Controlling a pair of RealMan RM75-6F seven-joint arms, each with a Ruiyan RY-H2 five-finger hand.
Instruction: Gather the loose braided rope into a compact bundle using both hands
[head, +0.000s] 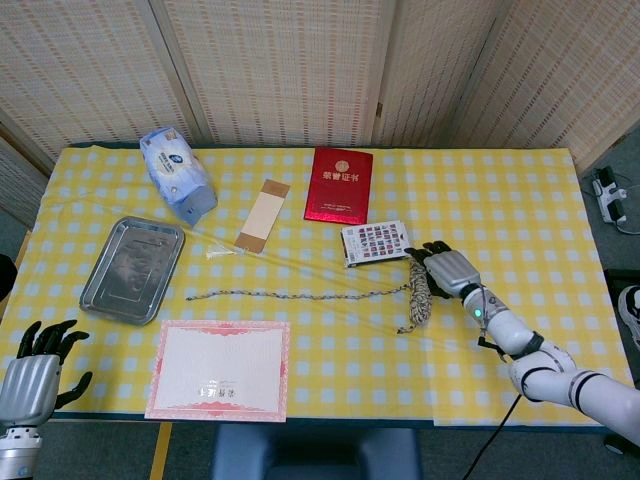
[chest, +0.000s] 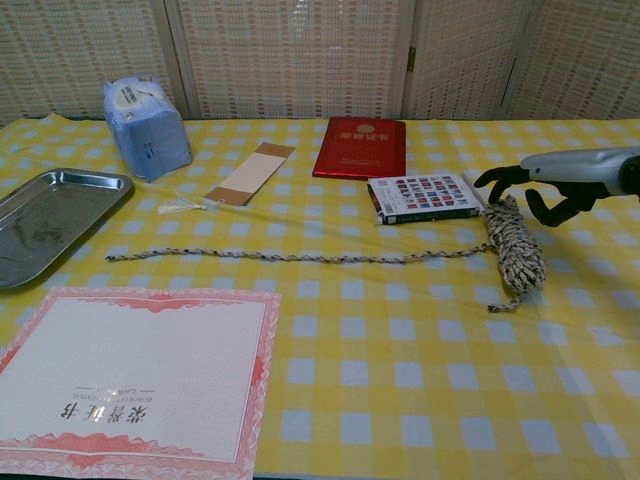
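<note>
The right robot hand (head: 447, 270), fingers spread and empty, hovers beside the coiled end of the braided rope (head: 418, 285), whose loose tail stretches left across the worktop (head: 500, 200); reaching step, grasping the coil next.
</note>
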